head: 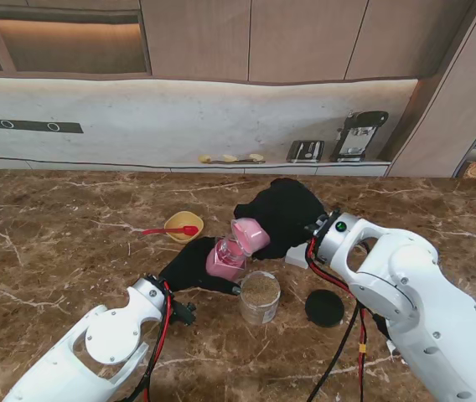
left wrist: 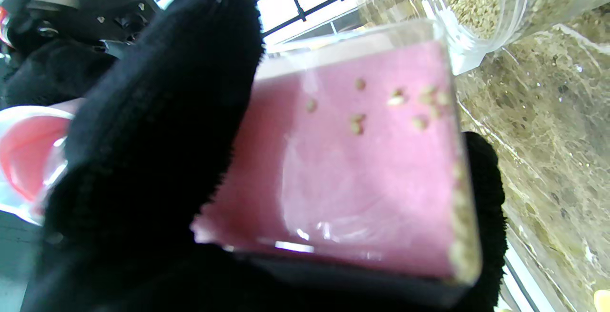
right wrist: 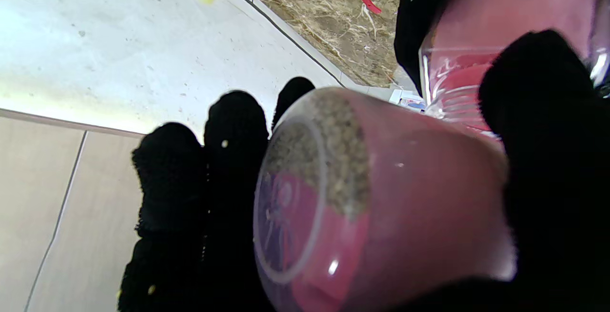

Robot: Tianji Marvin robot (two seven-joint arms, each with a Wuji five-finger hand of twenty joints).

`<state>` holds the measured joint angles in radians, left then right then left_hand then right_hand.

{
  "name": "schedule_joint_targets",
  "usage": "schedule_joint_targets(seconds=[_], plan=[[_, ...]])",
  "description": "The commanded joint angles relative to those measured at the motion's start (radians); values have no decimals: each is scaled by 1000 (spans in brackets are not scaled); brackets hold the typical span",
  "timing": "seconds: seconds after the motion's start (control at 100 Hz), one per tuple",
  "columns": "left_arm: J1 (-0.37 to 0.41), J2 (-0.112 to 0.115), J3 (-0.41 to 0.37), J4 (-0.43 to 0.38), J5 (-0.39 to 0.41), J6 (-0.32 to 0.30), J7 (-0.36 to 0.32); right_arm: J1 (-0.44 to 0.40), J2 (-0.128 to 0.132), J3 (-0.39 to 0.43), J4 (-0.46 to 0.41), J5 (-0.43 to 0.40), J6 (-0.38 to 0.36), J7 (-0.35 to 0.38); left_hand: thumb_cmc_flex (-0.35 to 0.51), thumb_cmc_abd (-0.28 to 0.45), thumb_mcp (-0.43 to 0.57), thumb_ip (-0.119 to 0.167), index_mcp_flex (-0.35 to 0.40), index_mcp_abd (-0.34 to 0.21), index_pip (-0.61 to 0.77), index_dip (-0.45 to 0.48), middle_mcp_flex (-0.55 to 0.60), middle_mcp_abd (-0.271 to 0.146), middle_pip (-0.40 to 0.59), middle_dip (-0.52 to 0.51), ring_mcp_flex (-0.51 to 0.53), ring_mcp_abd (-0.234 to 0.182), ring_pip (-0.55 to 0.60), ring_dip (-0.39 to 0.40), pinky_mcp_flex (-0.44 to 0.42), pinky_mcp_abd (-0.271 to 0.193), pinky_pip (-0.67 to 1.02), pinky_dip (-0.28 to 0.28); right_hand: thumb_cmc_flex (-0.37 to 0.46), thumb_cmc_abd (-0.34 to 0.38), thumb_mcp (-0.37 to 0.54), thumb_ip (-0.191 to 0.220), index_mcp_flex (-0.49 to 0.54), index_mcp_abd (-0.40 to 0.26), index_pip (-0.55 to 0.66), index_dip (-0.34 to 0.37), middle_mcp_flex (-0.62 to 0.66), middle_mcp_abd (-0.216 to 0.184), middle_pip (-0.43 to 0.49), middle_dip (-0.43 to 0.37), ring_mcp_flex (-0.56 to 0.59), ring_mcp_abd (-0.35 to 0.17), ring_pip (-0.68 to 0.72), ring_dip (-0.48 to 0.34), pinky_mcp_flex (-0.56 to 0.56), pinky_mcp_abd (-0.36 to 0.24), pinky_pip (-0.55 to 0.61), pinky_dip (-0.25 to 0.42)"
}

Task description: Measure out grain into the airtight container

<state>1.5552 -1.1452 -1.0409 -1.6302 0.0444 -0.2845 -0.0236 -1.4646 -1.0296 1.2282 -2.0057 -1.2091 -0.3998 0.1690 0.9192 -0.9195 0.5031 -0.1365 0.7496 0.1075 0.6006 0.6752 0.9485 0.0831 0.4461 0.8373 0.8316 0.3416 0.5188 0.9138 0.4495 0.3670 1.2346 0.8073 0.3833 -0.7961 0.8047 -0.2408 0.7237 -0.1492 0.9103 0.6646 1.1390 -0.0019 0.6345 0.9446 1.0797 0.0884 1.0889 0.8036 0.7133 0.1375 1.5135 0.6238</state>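
My left hand (head: pixel 189 265), in a black glove, is shut on a clear pink square container (head: pixel 224 262) held well above the table. Its pink base (left wrist: pixel 362 159) has several loose grains on it. My gloved right hand (head: pixel 284 213) is shut on a pink measuring cup (head: pixel 250 234), tilted with its mouth down at the container's opening. Grain lies against the cup's transparent end (right wrist: pixel 324 159), and the container's rim (right wrist: pixel 452 78) sits right beside it. The right hand's fingers (right wrist: pixel 167 183) wrap around the cup's far side.
A clear round jar of grain (head: pixel 260 295) stands open just right of the container, with its black lid (head: pixel 324 307) flat on the table farther right. A yellow bowl (head: pixel 179 223) with a red spoon (head: pixel 171 230) sits farther back on the left.
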Motion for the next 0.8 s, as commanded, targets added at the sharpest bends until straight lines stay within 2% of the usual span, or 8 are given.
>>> schedule_joint_targets(seconds=[0.0, 0.69, 0.72, 0.79], plan=[[-5, -8, 9, -22, 3, -8, -3, -1, 4, -10, 15, -7, -5, 14, 267, 590, 236, -14, 219, -236, 392, 20, 56, -82, 109, 33, 72, -63, 190, 48, -5, -4, 26, 17, 198, 298, 258, -43, 92, -107, 21, 20, 124, -113, 249, 77, 63, -141, 86, 31, 13, -39, 61, 32], [-14, -12, 17, -16, 5, -2, 6, 48, 17, -73, 7, -156, -39, 2, 270, 591, 230, -18, 211, -236, 388, 20, 58, -71, 105, 40, 80, -59, 209, 56, 6, -7, 35, 15, 188, 299, 262, -38, 94, -116, 14, 29, 134, -113, 266, 93, 76, -155, 106, 47, 27, -50, 75, 42], [-15, -12, 18, -15, 4, -3, 7, 51, 17, -78, 7, -164, -39, 0, 270, 591, 229, -18, 211, -237, 389, 20, 57, -73, 105, 40, 81, -60, 209, 56, 6, -7, 35, 15, 187, 299, 261, -38, 95, -117, 14, 30, 137, -133, 267, 94, 77, -157, 108, 48, 29, -51, 76, 43], [-16, -13, 20, -13, 3, -5, 9, 56, 17, -83, 5, -167, -40, 2, 270, 591, 229, -18, 212, -236, 389, 20, 59, -74, 106, 41, 81, -59, 210, 56, 5, -7, 35, 15, 186, 299, 262, -37, 94, -118, 13, 31, 140, -138, 266, 94, 79, -159, 108, 49, 32, -54, 77, 43]])
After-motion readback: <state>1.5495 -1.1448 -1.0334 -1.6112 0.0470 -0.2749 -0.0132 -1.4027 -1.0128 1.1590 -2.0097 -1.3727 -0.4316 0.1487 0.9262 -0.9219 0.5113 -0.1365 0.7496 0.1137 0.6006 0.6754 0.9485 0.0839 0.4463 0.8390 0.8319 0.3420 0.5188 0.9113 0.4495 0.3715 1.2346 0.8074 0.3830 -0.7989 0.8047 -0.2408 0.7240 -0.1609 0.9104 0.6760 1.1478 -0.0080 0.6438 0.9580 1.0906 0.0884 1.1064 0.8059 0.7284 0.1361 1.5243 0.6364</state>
